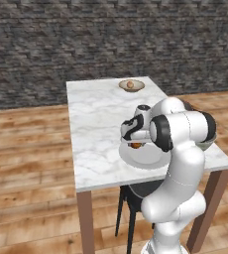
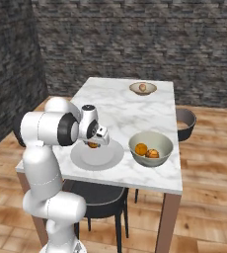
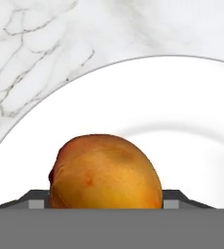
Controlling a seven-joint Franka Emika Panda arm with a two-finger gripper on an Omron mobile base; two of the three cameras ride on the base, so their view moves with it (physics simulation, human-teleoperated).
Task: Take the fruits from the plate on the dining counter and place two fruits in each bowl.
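Table: long white marble-patterned table (image 1: pixel 98 129) with grey veins and brown wooden legs, standing on a wooden plank floor before a dark stone wall.
Plate: flat round pale grey-white plate (image 2: pixel 103 160) near the front edge of the table, just beside the nearer bowl.
Held fruit: reddish-orange round fruit (image 3: pixel 105 172), seen in the hand view directly between the two finger tips, over the plate's white surface; whether it rests on the plate or is lifted clear I cannot tell.
End effector: white two-finger end effector (image 2: pixel 93 144) hangs over the plate's far side, its fingers partly closed with one on each side of the reddish-orange fruit; firm contact cannot be confirmed.
Near bowl: deep pale grey bowl, at the table's right side, holding two orange fruits (image 2: pixel 146 151) lying side by side.
Far bowl: tan-beige bowl (image 1: pixel 125 88) at the far end of the table, well apart from the plate, holding one pale peach fruit (image 1: pixel 130 85).
Chairs: dark chair (image 2: pixel 99 195) tucked under the table's front edge; another dark round seat (image 2: pixel 185 123) beside the table's right side.
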